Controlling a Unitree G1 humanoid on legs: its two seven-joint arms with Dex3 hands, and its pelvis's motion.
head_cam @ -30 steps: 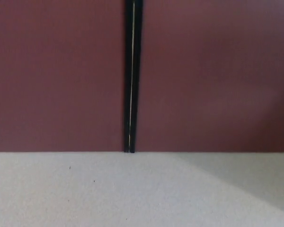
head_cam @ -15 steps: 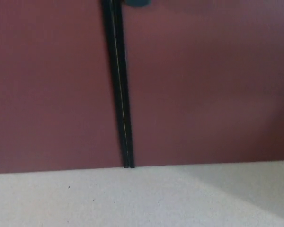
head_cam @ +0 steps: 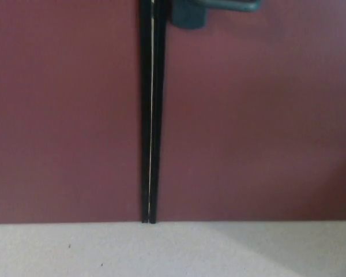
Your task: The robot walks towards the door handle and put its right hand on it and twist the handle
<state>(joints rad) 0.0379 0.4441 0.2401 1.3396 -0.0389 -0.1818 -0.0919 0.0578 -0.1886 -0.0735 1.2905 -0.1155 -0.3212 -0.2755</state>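
Observation:
A dark red door (head_cam: 248,127) fills most of the head view. Its dark grey-green handle (head_cam: 216,10) shows at the top edge, right of centre: a plate with a lever running off to the right, cut by the frame's top. A black vertical gap (head_cam: 150,115) with a thin bright line runs down from the top to the floor, just left of the handle. Neither of my hands shows in the picture.
Another dark red panel (head_cam: 63,115) stands left of the gap. Pale speckled floor (head_cam: 173,251) lies along the bottom, with a soft shadow at the lower right.
The camera has tilted up: the floor line has dropped lower in the picture, and the door handle has come into view at the top.

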